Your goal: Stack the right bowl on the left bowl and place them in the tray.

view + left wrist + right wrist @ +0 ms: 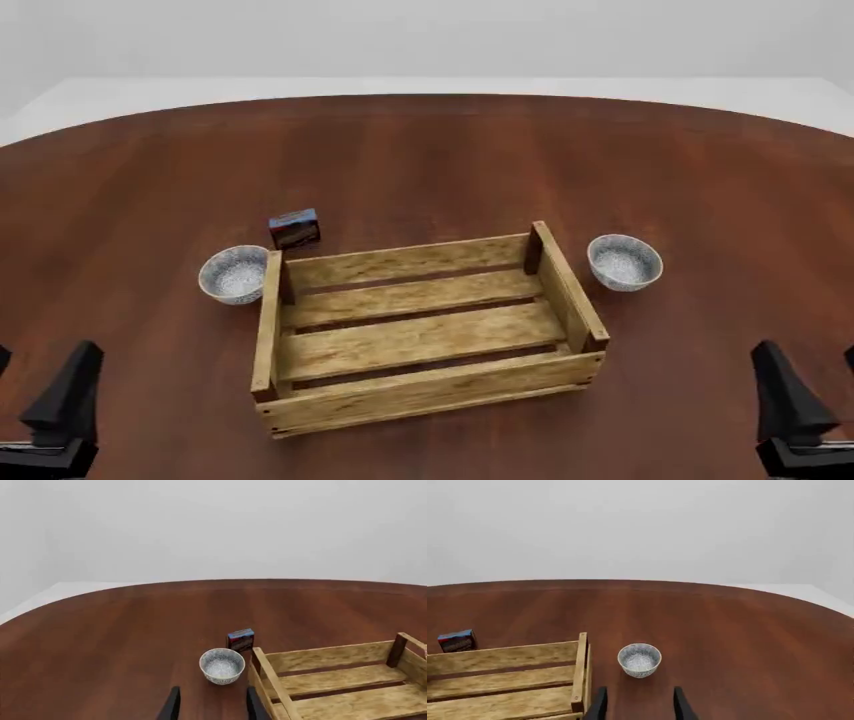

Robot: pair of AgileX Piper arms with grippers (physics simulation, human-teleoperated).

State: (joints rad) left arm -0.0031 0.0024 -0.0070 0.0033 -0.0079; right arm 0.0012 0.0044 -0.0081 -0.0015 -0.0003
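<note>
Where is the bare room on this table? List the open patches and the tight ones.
Open: the far table beyond the tray, its slatted floor, and the near corners by each gripper. Tight: the left bowl sits close against the tray's left wall with the small box just behind; the right bowl crowds the right wall.

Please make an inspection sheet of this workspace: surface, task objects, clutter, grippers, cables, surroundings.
Surface: brown wooden table, rounded far edge.
Job's things: tray at centre, nothing in it; left bowl beside its left end, right bowl beside its right end, both upright, not stacked.
Clutter: small red-and-blue box behind the left bowl.
Grippers: left gripper and right gripper open, holding nothing, short of the bowls.
Cables: nothing seen.
Surroundings: plain pale wall and floor.
</note>
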